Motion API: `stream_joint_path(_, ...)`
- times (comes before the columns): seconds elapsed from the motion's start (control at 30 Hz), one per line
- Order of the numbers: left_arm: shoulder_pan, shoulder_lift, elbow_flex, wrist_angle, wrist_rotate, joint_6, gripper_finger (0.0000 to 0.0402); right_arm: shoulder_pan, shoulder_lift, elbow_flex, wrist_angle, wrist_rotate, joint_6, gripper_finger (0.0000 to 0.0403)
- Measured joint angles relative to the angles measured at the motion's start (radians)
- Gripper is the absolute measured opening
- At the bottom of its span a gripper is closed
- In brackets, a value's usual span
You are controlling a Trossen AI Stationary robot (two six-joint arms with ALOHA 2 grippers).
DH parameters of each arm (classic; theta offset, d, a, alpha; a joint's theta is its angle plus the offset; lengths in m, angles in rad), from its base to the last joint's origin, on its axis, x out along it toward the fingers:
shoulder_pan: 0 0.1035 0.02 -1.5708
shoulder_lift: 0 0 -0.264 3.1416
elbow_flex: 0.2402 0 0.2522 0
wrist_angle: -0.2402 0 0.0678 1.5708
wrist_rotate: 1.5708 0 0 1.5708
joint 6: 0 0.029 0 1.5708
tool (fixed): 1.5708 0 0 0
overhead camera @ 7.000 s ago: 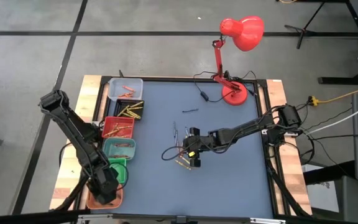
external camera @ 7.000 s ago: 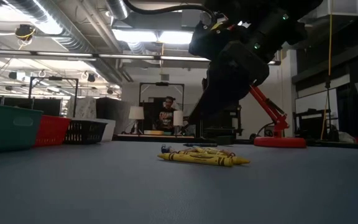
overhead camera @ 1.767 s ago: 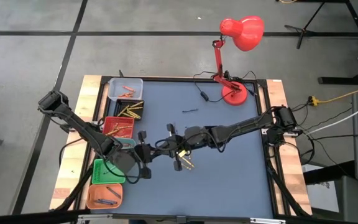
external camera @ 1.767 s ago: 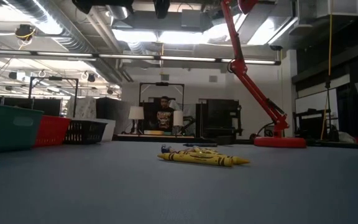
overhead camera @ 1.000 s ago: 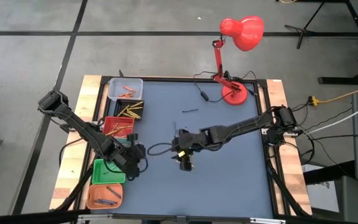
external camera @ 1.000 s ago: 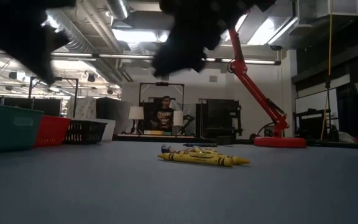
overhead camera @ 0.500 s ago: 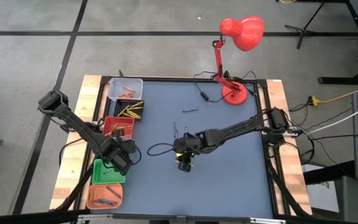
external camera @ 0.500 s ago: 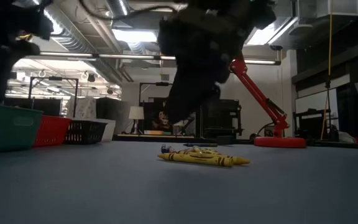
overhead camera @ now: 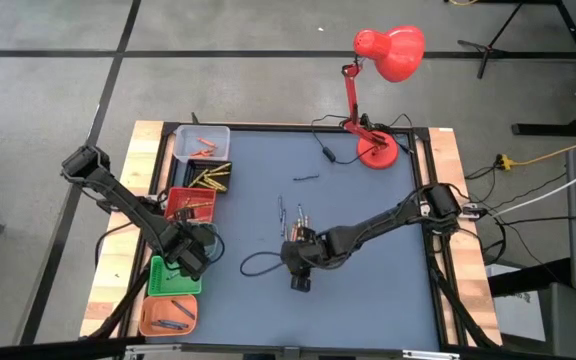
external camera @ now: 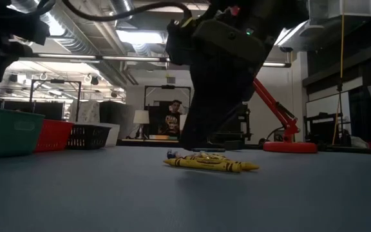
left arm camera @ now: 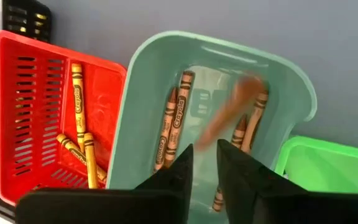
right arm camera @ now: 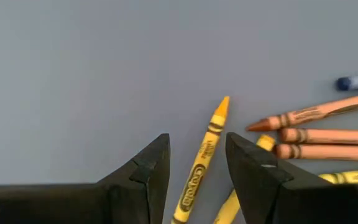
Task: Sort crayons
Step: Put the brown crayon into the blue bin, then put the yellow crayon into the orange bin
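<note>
over the teal bin (left arm camera: 166,56), left gripper (left arm camera: 205,163) parted, brown crayon (left arm camera: 229,115) loose; right gripper (right arm camera: 197,163) open astride a yellow crayon (right arm camera: 202,160)

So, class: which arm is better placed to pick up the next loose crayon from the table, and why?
The right. Its open gripper hangs straddling a yellow crayon in the loose pile, while the left gripper is away over the teal bin, a brown crayon blurred below it.
</note>
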Motion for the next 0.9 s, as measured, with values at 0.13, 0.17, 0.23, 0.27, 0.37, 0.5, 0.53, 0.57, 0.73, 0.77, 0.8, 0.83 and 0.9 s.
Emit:
stream_joint_path(0.13, 0.000, 0.000, 0.000, 0.000, -0.008, 0.000, 0.0083, 0.019, 0.000, 0.000, -0.008, 0.053, 0.000, 0.0154)
stream_joint_path(0.17, 0.000, 0.000, 0.000, 0.000, -0.008, 0.000, 0.0088, 0.023, 0.000, 0.000, -0.014, 0.056, 0.000, 0.0154)
stream_joint_path(0.23, 0.000, 0.000, 0.000, 0.000, -0.008, 0.000, 0.0095, 0.024, 0.000, 0.000, -0.018, 0.068, 0.000, 0.0154)
stream_joint_path(0.27, 0.000, 0.000, 0.000, 0.000, -0.008, 0.000, 0.0098, 0.026, 0.000, 0.000, -0.020, 0.071, 0.001, 0.0154)
stream_joint_path(0.37, 0.000, 0.000, 0.000, 0.002, -0.008, 0.000, 0.0099, 0.027, 0.000, 0.000, -0.023, 0.089, 0.015, 0.0154)
stream_joint_path(0.5, 0.000, 0.000, 0.000, 0.009, -0.008, 0.000, 0.0100, 0.027, 0.015, 0.000, -0.033, 0.096, 0.025, 0.0154)
stream_joint_path(0.53, 0.000, 0.000, 0.000, 0.010, -0.008, 0.000, 0.0100, 0.027, 0.022, 0.000, -0.025, 0.096, 0.026, 0.0154)
stream_joint_path(0.57, 0.000, 0.000, 0.000, 0.012, -0.008, 0.000, 0.0100, 0.027, 0.025, 0.000, -0.021, 0.096, 0.026, 0.0154)
stream_joint_path(0.73, 0.000, 0.001, 0.000, 0.021, -0.009, 0.001, 0.0100, 0.027, 0.040, 0.001, -0.045, 0.098, 0.052, 0.0154)
stream_joint_path(0.77, 0.000, 0.001, 0.000, 0.022, -0.010, 0.000, 0.0100, 0.027, 0.040, 0.001, -0.045, 0.101, 0.054, 0.0154)
stream_joint_path(0.8, 0.000, 0.001, 0.000, 0.022, -0.011, 0.001, 0.0100, 0.027, 0.040, 0.001, -0.049, 0.100, 0.053, 0.0154)
stream_joint_path(0.83, 0.000, 0.001, 0.000, 0.022, -0.010, 0.001, 0.0100, 0.027, 0.041, 0.001, -0.053, 0.101, 0.053, 0.0154)
stream_joint_path(0.9, 0.000, 0.001, 0.000, 0.022, -0.011, 0.001, 0.0100, 0.027, 0.048, 0.002, -0.051, 0.104, 0.053, 0.0154)
